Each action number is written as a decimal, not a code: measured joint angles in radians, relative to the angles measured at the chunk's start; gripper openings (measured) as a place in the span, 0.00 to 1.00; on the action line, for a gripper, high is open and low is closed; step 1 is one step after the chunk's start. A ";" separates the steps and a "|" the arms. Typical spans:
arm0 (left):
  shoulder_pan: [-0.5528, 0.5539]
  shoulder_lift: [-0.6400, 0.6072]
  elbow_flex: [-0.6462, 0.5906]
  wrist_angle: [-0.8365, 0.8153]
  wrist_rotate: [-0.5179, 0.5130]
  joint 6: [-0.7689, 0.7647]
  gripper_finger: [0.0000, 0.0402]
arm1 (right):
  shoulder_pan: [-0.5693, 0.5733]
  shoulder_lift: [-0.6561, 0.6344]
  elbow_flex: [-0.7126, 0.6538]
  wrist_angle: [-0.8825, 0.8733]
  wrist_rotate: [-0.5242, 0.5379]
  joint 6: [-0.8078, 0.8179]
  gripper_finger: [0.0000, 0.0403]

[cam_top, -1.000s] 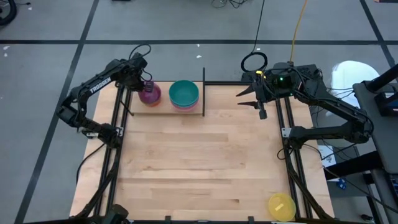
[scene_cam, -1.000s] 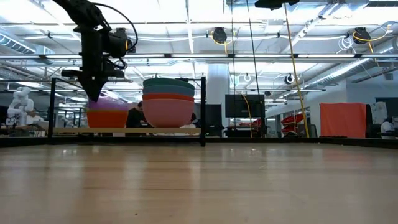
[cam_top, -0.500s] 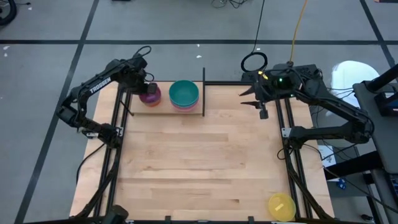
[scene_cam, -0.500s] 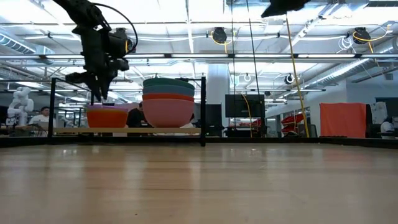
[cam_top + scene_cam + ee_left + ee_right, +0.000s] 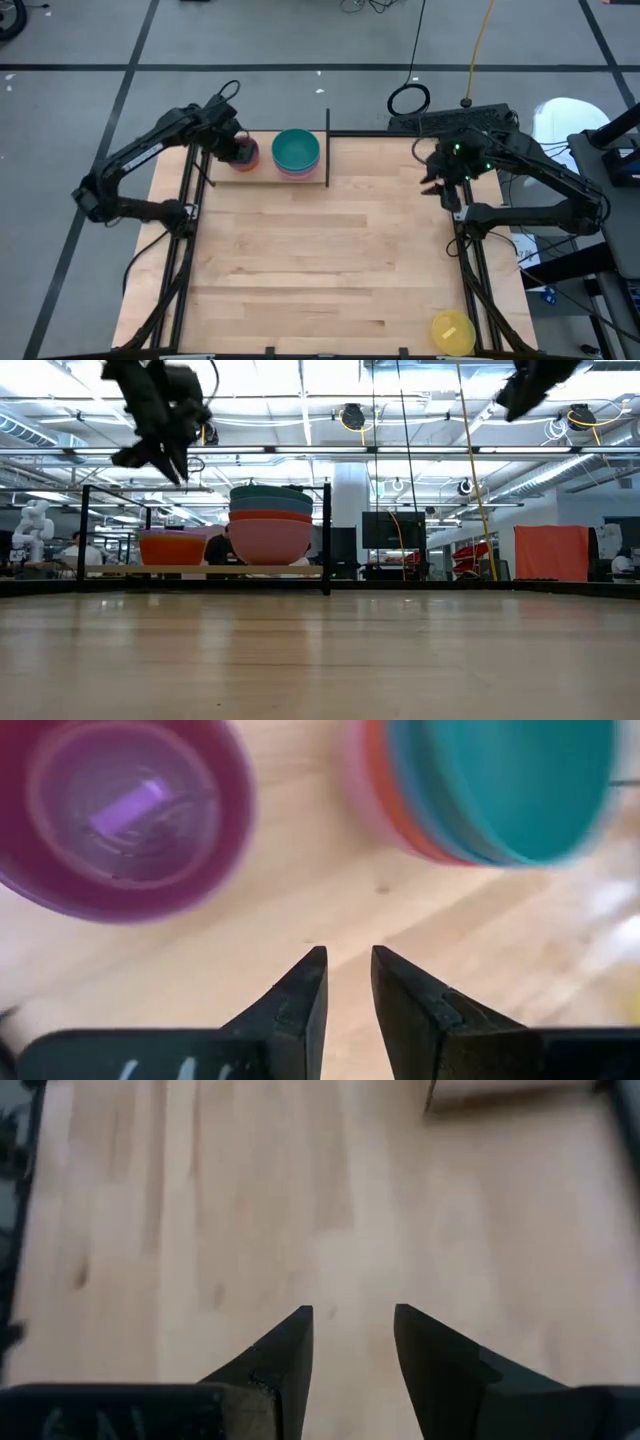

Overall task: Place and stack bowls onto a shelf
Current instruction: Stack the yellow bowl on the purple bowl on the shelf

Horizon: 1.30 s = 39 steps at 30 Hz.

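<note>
On the shelf [image 5: 270,174], a pale board in a black rod frame at the table's far left, stand two stacks. A teal bowl [image 5: 296,150] tops blue, red and pink ones [image 5: 270,540]. Left of it, the purple bowl [image 5: 125,815] sits nested in an orange bowl [image 5: 172,548]. My left gripper [image 5: 349,972] hangs above the shelf just near-side of the purple bowl, open by a narrow gap and empty, its fingertips about level with the teal stack's top in the low view [image 5: 160,440]. My right gripper [image 5: 446,182] hovers open over the table's far right. A yellow bowl [image 5: 452,331] rests at the near right corner.
An upright black rod [image 5: 327,148] stands at the shelf's right end, beside the teal stack. Bare tabletop [image 5: 320,260] stretches between the shelf and the yellow bowl. Black frame rails [image 5: 470,290] run along the table's left and right sides.
My left gripper lowered the tilted purple bowl into the orange bowl, let go, then rose and drew slightly toward the near edge; the purple bowl stays nested there. My right gripper moved toward the table's right and near edges.
</note>
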 joint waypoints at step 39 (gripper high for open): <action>-0.295 -0.346 0.000 0.007 -0.188 -0.210 0.21 | 0.925 0.019 -0.505 0.359 -0.338 0.793 0.28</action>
